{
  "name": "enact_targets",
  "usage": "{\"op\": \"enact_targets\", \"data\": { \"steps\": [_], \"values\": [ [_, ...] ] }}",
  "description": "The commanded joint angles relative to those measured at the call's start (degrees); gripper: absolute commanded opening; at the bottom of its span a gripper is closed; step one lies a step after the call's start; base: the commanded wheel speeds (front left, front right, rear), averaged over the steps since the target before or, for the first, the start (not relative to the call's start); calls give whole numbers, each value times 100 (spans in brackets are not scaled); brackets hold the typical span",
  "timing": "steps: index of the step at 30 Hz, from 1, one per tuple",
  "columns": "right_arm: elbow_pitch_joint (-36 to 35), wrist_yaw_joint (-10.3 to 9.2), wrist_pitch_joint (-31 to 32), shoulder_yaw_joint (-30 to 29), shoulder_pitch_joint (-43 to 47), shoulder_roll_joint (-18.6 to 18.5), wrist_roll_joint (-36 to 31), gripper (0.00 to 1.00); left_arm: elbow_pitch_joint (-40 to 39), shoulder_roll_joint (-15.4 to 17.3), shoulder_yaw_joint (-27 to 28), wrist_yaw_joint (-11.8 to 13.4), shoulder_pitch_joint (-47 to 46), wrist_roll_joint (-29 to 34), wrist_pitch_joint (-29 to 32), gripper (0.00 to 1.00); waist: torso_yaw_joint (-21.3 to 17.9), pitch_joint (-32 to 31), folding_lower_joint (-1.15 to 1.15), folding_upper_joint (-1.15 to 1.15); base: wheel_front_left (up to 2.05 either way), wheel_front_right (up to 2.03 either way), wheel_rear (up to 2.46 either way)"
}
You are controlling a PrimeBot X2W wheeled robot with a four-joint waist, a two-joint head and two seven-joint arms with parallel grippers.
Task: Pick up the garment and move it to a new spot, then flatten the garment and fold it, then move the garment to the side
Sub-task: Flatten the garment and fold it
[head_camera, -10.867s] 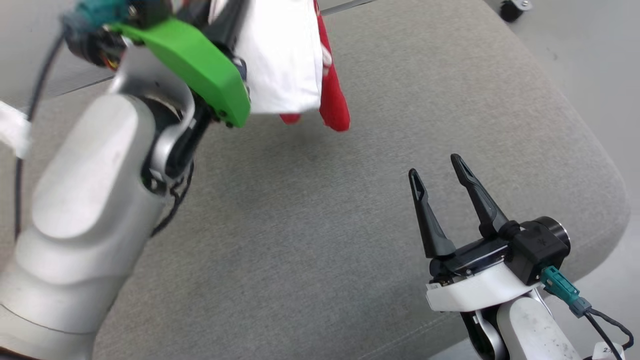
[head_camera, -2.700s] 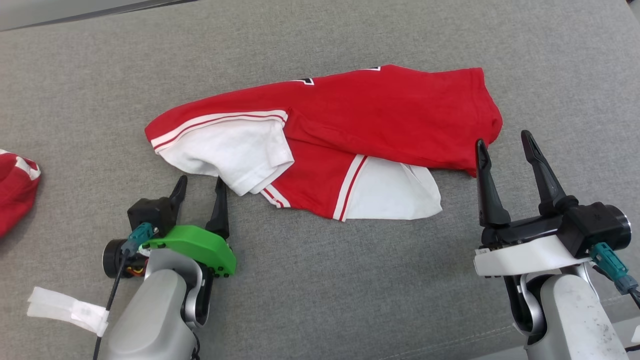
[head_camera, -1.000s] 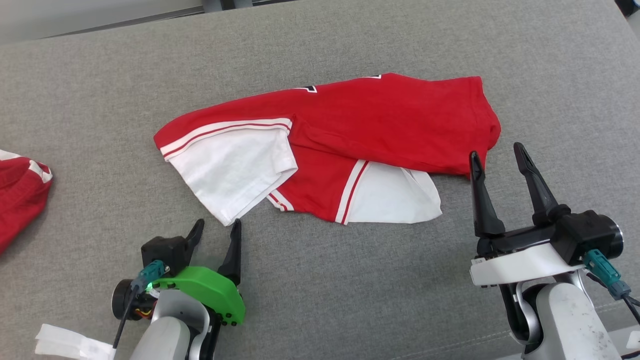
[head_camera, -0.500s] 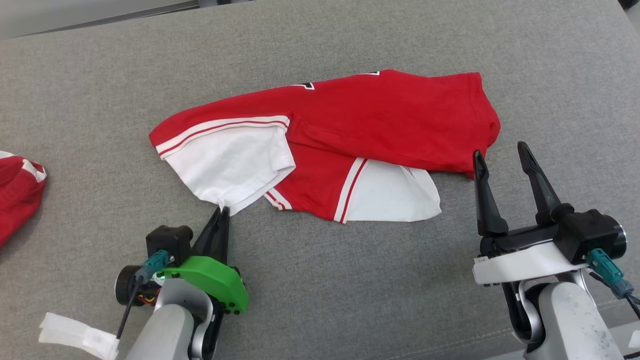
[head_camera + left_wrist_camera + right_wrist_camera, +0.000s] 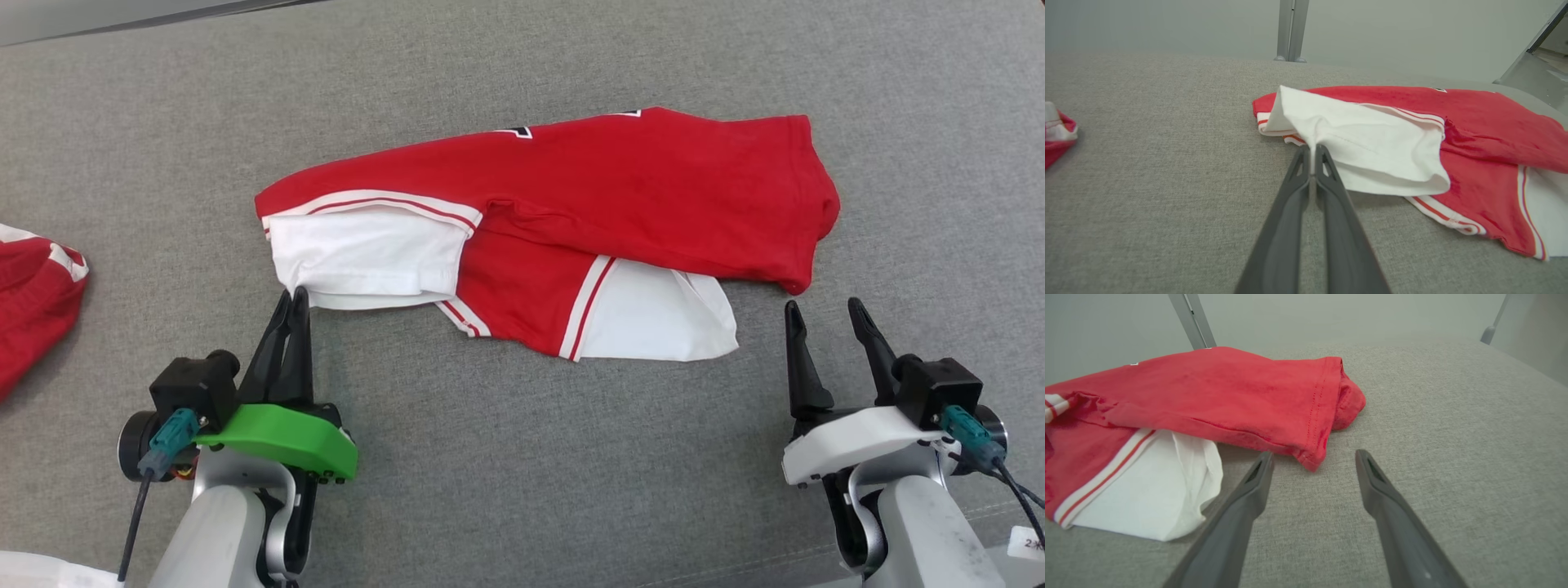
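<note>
Left gripper point(image 5: 292, 298), pinched closed now on white sleeve point(image 5: 367, 257) of garment point(image 5: 637, 188), apart a second ago: flattening begun. Right gripper point(image 5: 821, 310) spread, empty. Garment at middle of cushion point(image 5: 522, 457), toward far edge.

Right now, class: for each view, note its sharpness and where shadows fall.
Head view: evenly lit and sharp, with only a thin shadow under the garment. Left wrist view: the left claw blurs toward the bottom edge; a soft shadow lies under the lifted white sleeve. Right wrist view: the right claw is soft near the lens, the distance hazy.
</note>
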Motion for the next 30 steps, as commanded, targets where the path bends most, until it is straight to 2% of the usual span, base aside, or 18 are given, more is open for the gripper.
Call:
{"op": "enact_targets", "data": {
  "steps": [1,12,18,19,20,21,22,30],
  "values": [
    [116,-10,-1,-22,-138,-7,-20,100,-58,61,3,47,55,-9,20,0,25,47,0,0,0,0,0],
    [806,-10,-1,-118,-585,-8,-181,100,-188,119,-61,61,18,-5,81,0,116,141,0,0,0,0,0],
    [811,-10,-1,-99,-684,-8,-332,100,-216,147,-82,81,-32,-14,88,0,152,171,0,0,0,0,0],
    [798,-10,-1,-93,-676,-8,-362,50,-222,153,-86,88,-38,-14,92,0,157,177,0,0,0,0,0],
    [784,-10,-1,-95,-679,-8,-379,42,-226,157,-87,92,-43,-16,93,0,160,181,0,0,0,0,0],
    [751,-10,-1,-107,-685,-9,-424,14,-228,162,-88,95,-47,-21,92,0,162,186,0,0,0,0,0],
    [745,-10,-1,-101,-680,-8,-469,0,-227,164,-91,98,-54,-21,86,0,166,189,0,0,0,0,0],
    [578,-10,-1,-187,-626,-16,-845,0,-263,165,-70,104,-144,-35,-86,0,153,156,0,0,0,0,0]
  ]
}}
